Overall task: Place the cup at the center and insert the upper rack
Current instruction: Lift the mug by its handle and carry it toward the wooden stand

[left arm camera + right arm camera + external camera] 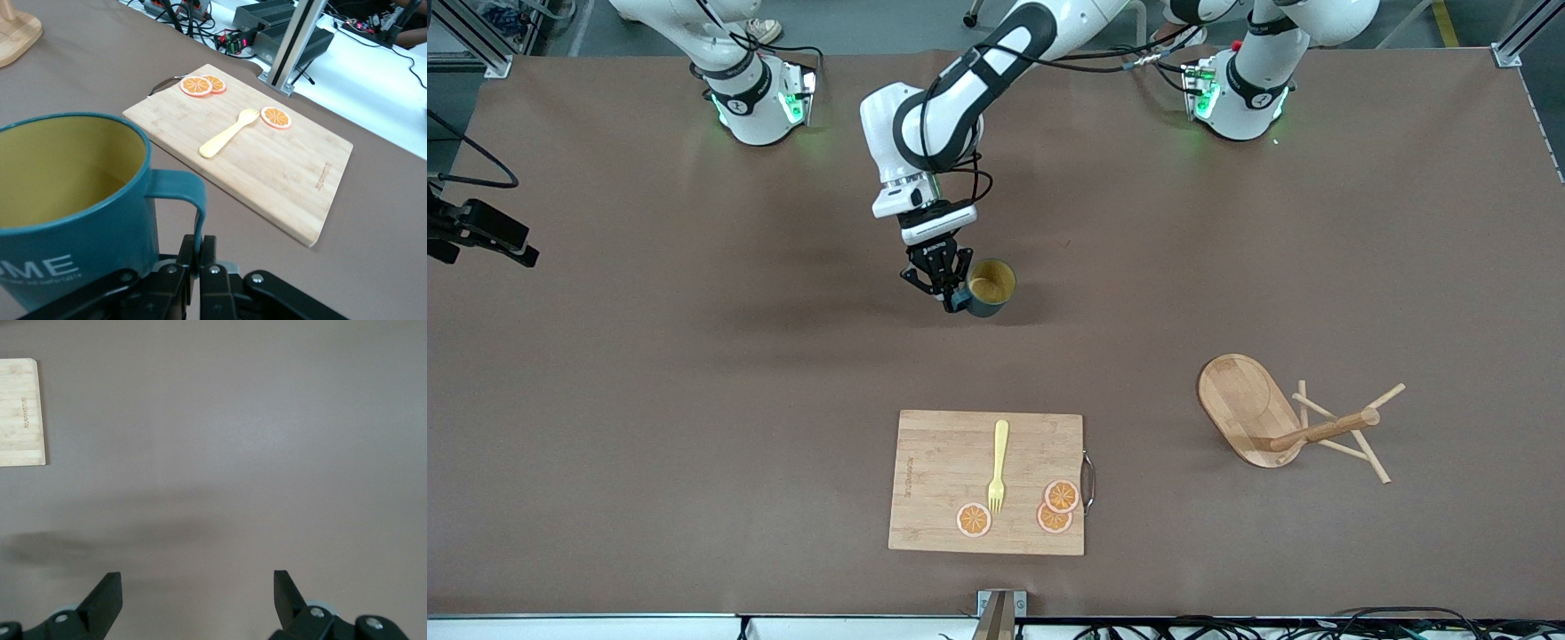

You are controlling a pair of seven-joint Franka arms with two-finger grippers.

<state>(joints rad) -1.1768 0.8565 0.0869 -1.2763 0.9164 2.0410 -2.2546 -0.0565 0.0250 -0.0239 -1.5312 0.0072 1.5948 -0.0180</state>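
The brown table (694, 373) lies bare around the cup (991, 286), which the left gripper (945, 286) pinches by its handle near the middle. Nearer the front camera, the cutting board (943, 480) with a fork (998, 465) and orange slices (1055, 507) takes up room. Toward the left arm's end, the upper rack (1280, 422) stands upright, pegs sticking out; open tabletop separates all three, and the right gripper (197, 597) hangs spread over bare table.

A rectangular bamboo cutting board (987, 483) with a metal handle lies near the front camera, carrying a yellow fork (998, 466) and 3 orange slices (1061, 496).
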